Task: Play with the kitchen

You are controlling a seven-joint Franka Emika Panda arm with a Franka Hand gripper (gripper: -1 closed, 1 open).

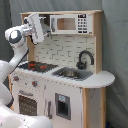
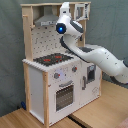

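Kitchen (image 1: 65, 75) here is the tall toy one in white panels and light wood, standing on a wooden floor in front of a grey curtain. It's filling most of both exterior views.

The white arm is reaching up high, and the end effector (image 1: 36, 26) is sitting right at the top corner by the grey hood (image 2: 47, 21), at the first exterior view's left. Honestly can't tell if it's apart or together.

Biggest risk I'm seeing: it's hanging super close to the microwave and the hood, so any sideways swing is probably going to clip one of them and rock the whole unit. Dropping straight down could also bang the black-red hob (image 1: 37, 65).

Room-wise, the space above the hob and the metal sink (image 1: 70, 73) is looking open, boxed in by the tile-patterned back (image 1: 65, 50) and the microwave shelf (image 1: 72, 22) overhead. The black tap (image 1: 85, 57) is sticking up near the sink, so that's one more thing to steer around. Front of the oven door (image 2: 64, 95) is looking free.
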